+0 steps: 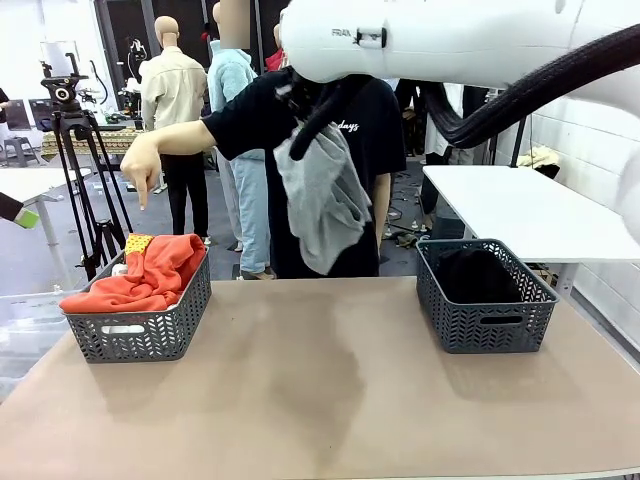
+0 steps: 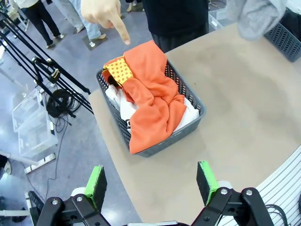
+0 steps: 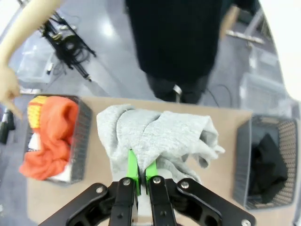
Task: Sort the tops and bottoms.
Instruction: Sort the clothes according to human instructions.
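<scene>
- Right gripper up close, green pads pressed together, pinching the light grey top, which dangles high above the table's middle.
- Left gripper hangs off the table's left edge, jaws spread wide, holding nothing.
- Orange top spills over the left basket; something white beneath is hard to make out.
- Person's hand points down at that basket.
- Right basket holds something dark, unclear.
</scene>
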Controlling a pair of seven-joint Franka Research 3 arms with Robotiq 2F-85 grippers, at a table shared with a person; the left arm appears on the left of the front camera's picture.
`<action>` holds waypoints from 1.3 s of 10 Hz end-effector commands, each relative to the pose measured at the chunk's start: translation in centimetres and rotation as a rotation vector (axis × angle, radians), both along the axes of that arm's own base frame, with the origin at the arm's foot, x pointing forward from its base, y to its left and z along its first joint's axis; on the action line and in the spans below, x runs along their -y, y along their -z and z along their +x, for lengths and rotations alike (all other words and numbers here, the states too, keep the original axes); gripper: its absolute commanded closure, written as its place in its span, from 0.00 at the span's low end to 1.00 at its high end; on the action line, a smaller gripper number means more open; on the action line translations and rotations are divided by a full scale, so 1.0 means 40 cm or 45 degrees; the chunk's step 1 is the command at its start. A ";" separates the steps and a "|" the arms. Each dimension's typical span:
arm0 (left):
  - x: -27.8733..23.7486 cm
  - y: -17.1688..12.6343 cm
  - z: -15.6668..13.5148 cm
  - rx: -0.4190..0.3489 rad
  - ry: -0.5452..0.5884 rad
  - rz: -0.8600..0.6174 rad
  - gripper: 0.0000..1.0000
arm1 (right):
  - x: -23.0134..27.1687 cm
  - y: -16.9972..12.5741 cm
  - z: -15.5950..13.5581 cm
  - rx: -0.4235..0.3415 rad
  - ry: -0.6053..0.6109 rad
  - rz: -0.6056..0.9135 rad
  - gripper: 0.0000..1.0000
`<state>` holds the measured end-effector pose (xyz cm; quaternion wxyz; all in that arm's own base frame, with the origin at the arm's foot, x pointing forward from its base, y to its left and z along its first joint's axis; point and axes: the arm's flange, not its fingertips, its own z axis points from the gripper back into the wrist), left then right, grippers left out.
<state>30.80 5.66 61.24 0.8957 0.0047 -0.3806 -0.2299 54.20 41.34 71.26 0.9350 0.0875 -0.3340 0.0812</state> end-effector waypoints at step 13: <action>-0.002 0.001 0.001 -0.001 -0.003 -0.002 0.00 | -0.409 0.000 0.121 0.316 -0.644 0.154 1.00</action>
